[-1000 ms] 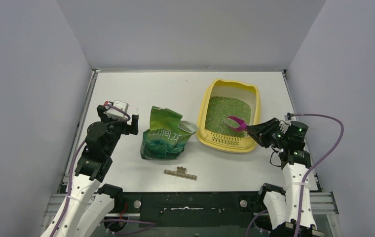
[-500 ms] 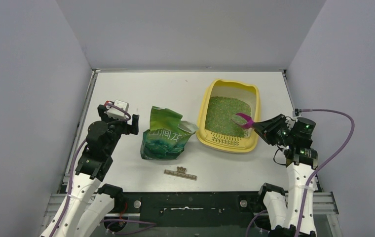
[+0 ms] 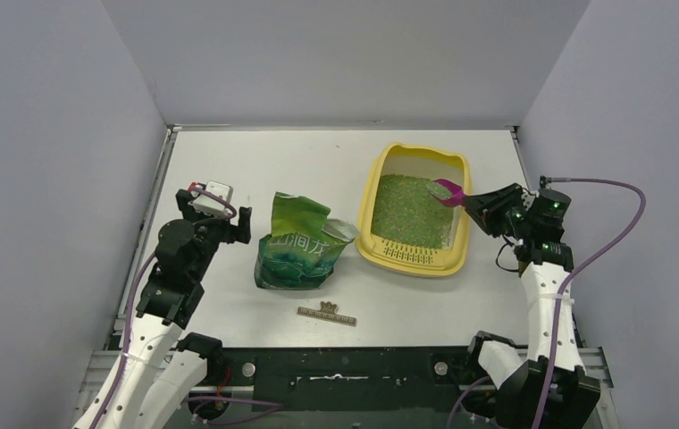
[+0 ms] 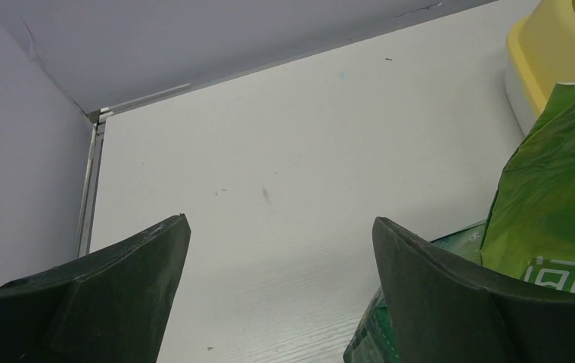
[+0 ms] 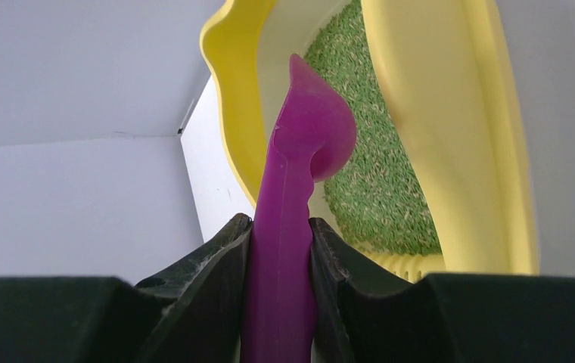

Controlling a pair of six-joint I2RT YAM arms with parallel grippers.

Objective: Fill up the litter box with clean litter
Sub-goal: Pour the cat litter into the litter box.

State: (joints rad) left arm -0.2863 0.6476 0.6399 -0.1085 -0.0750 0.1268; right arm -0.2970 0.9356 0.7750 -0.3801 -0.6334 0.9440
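Now, scoop (image 3: 448, 189) held over litter box (image 3: 367, 213)

Right pincer (image 3: 472, 203) pinches the magenta scoop's handle, bowl above the yellow box's far right side. Green litter (image 3: 410, 211) covers the box floor on the tabletop (image 3: 318, 161). Left pincer (image 4: 278, 221) spread wide beside the bag (image 3: 296, 246).

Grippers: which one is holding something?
The right gripper, clamped on the magenta scoop over the litter box; the left gripper stands open and empty beside the green bag.

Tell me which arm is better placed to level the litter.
Right. The right tool is shut on the magenta scoop, its bowl over the litter in the litter box. The left tool is open and empty, beside the green bag.
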